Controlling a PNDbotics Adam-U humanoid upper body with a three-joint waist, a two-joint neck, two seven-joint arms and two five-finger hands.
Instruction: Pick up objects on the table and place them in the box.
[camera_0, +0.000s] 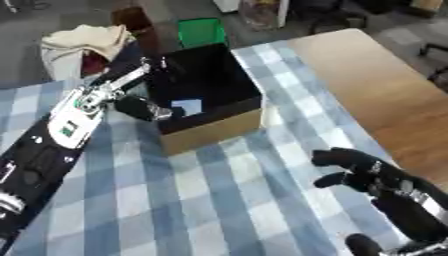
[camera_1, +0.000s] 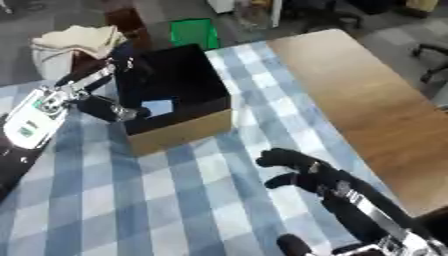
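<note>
- A blue-and-white checked cloth (camera_0: 219, 200) covers most of a wooden table (camera_0: 385, 95); beyond it is grey floor, with a green bin (camera_0: 201, 31) behind the box.
- The box (camera_0: 206, 95), black inside with tan cardboard walls, sits open on the cloth, up and to the left of the right hand.
- A pale square (camera_0: 185, 106) lies on the box floor.
- The left hand (camera_0: 140, 107) hangs at the box's left wall; I cannot tell how its fingers are set.
- The right hand (camera_0: 354, 170) hovers over the cloth at lower right, fingers open, holding nothing.
</note>
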